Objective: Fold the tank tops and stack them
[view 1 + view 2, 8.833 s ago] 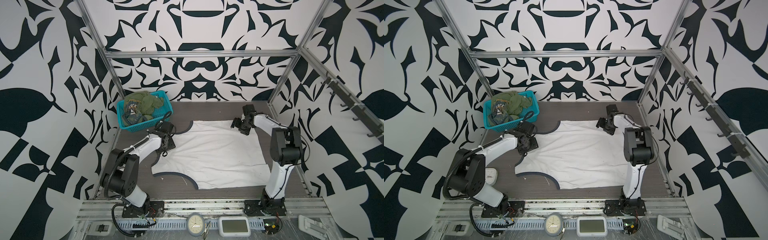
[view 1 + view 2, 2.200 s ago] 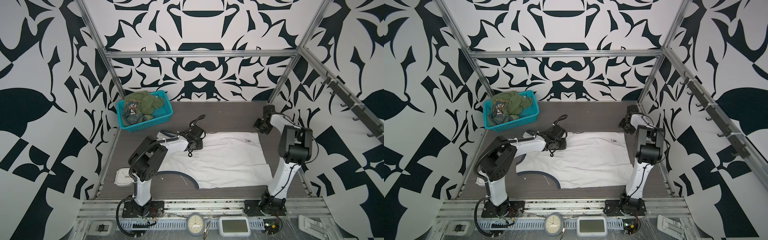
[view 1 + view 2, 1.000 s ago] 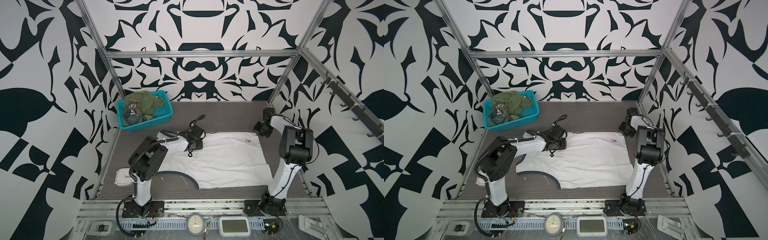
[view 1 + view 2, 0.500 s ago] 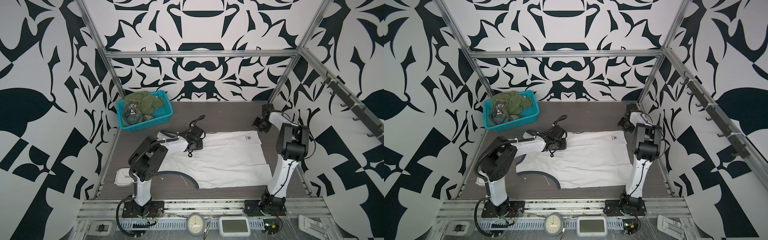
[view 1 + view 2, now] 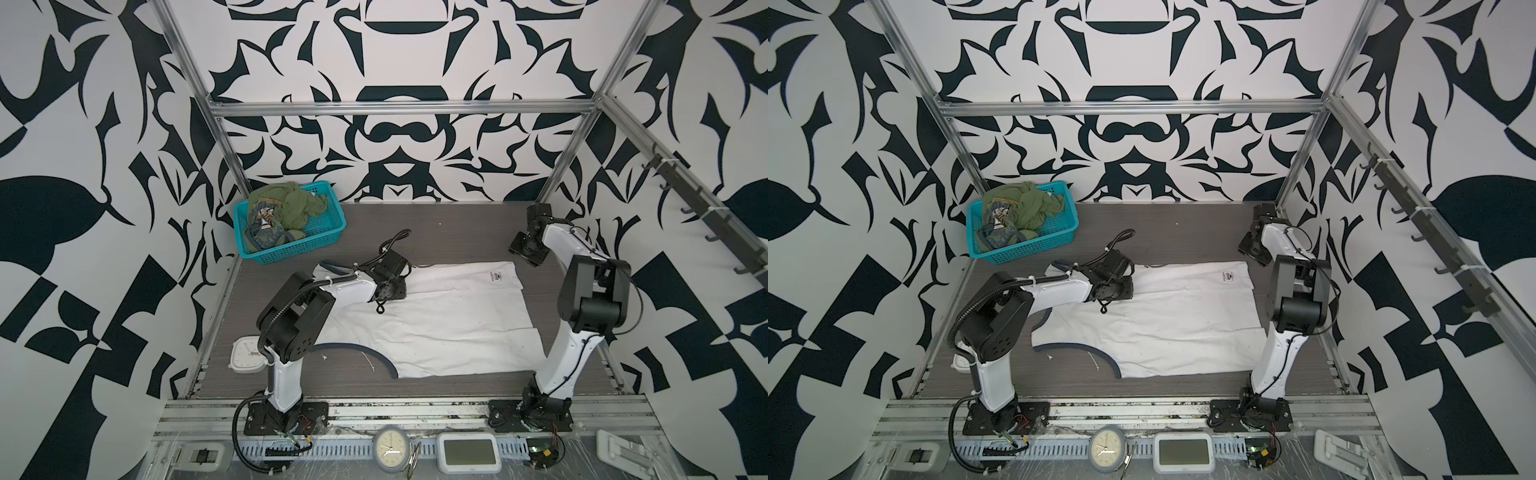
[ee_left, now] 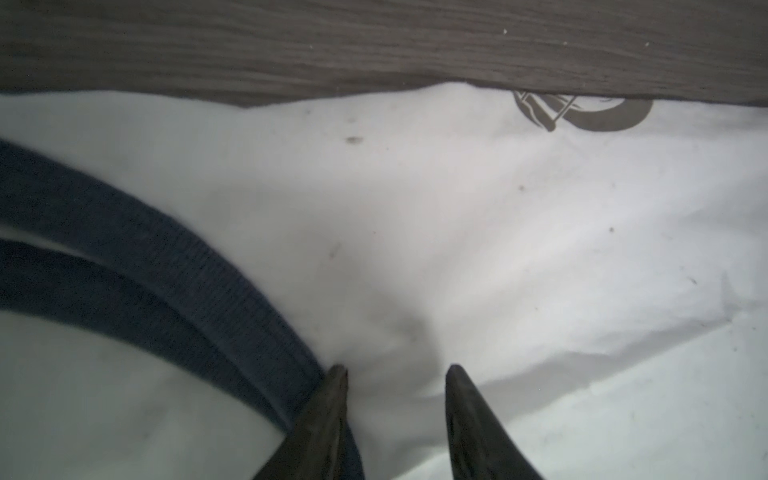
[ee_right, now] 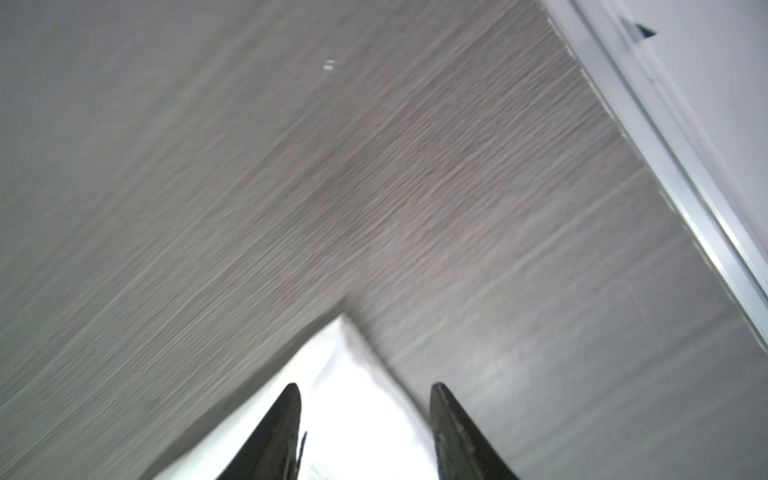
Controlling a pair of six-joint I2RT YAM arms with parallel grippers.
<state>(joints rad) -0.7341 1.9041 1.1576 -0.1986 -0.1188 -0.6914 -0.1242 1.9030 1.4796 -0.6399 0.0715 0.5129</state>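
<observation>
White tank top (image 5: pixel 436 324) laid flat on desk (image 5: pixel 457 224), far edge doubled over, likely for narrowing. Left gripper (image 6: pixel 397 370), right gripper (image 7: pixel 365 388): jaws parted over cloth.

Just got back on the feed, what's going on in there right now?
The white tank top lies spread flat, its far edge folded over toward the front. The left gripper sits on that fold beside the navy trim, jaws apart; whether it pinches cloth I cannot tell. The right gripper hangs open at the far right corner, holding nothing. The olive tank top is crumpled in the teal basket, not yet folded.
</observation>
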